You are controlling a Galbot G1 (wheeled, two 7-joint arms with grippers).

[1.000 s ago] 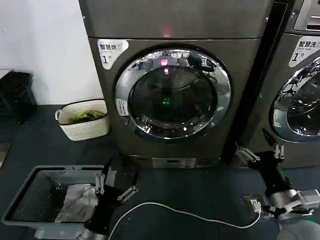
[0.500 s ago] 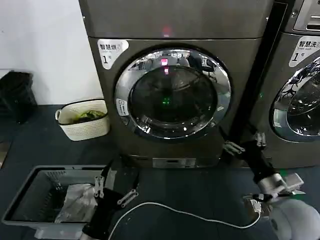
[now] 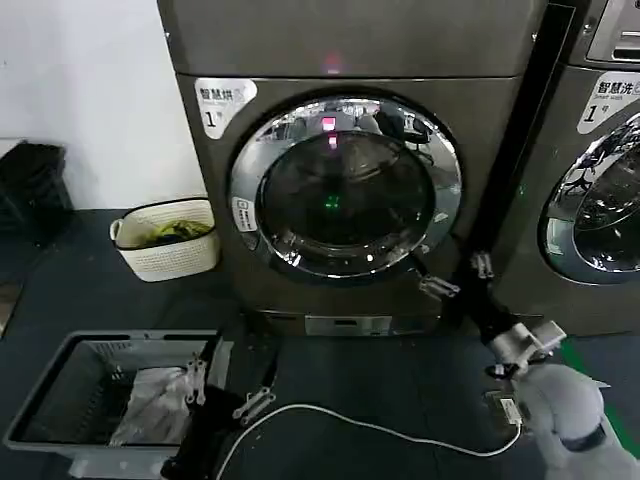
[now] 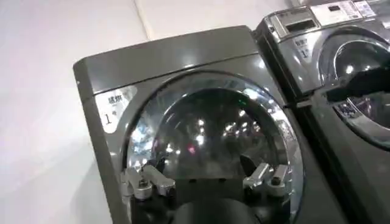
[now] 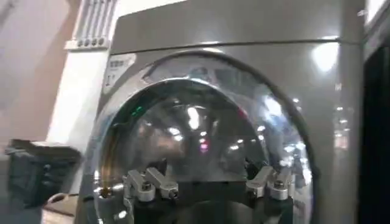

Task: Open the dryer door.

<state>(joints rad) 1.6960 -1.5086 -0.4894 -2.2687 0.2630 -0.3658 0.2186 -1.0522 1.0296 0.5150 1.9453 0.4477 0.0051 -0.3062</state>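
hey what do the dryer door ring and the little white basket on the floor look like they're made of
The dryer door ring looks like polished chrome, metal or chromed plastic: it mirrors the room in bright highlights. Its centre seems to be dark tinted glass, showing faint lights. The white basket looks like matte moulded plastic with a ribbed, woven-style wall. The right gripper is open near the door's lower right edge.

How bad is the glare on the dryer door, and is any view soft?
Head view: room lights mirror across the dryer door chrome ring and glass, with a pink and a green light spot; right tool edges slightly smeared. Left wrist view: bright reflections speckle the glass, image soft. Right wrist view: heavy glare on the door, whole frame blurred.
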